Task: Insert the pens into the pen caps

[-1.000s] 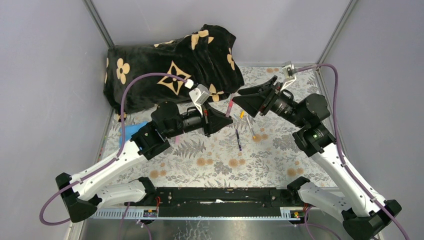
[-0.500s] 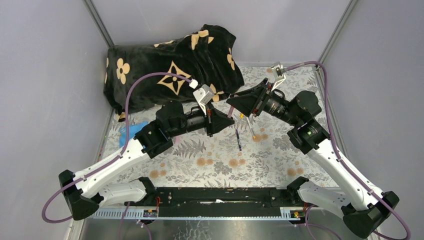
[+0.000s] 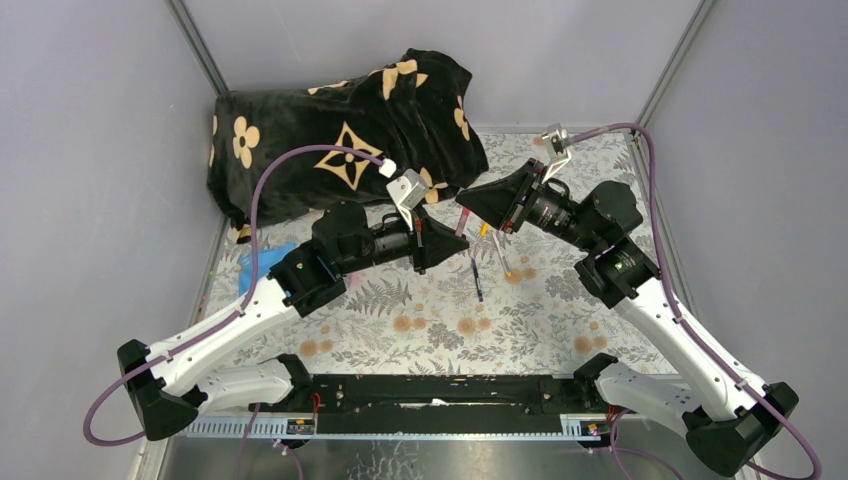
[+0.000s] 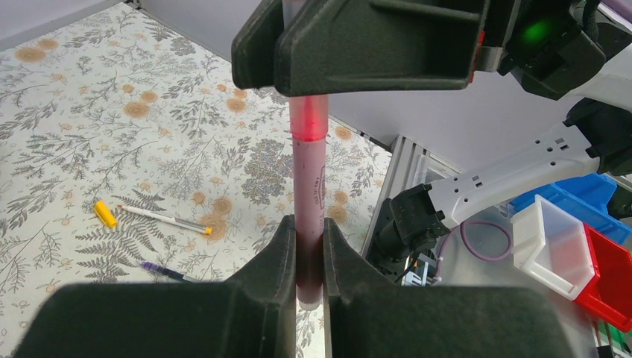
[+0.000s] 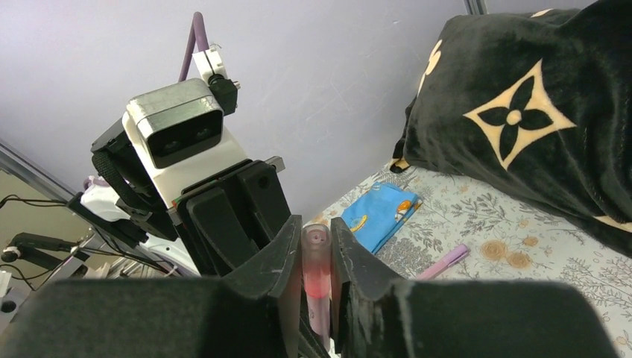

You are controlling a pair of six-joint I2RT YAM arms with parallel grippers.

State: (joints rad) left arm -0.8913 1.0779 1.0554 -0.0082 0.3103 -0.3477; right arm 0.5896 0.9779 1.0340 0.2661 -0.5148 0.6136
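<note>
since both ends needed steadying for the mating, left gripper (image 4: 309, 257) was clamped shut on the pink pen (image 4: 309, 186) base, lifting it clear of the surface (image 4: 89, 112); right gripper (image 5: 317, 242) pinched narrow about its redder top end, seemingly touching.

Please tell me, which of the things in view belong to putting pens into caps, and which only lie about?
For the job: pink pen, held by left hand and right hand; white pen, dark blue pen, orange-yellow cap on the table; lilac piece, pen or cap unclear.

Lying about: black flowered blanket; blue card.
</note>
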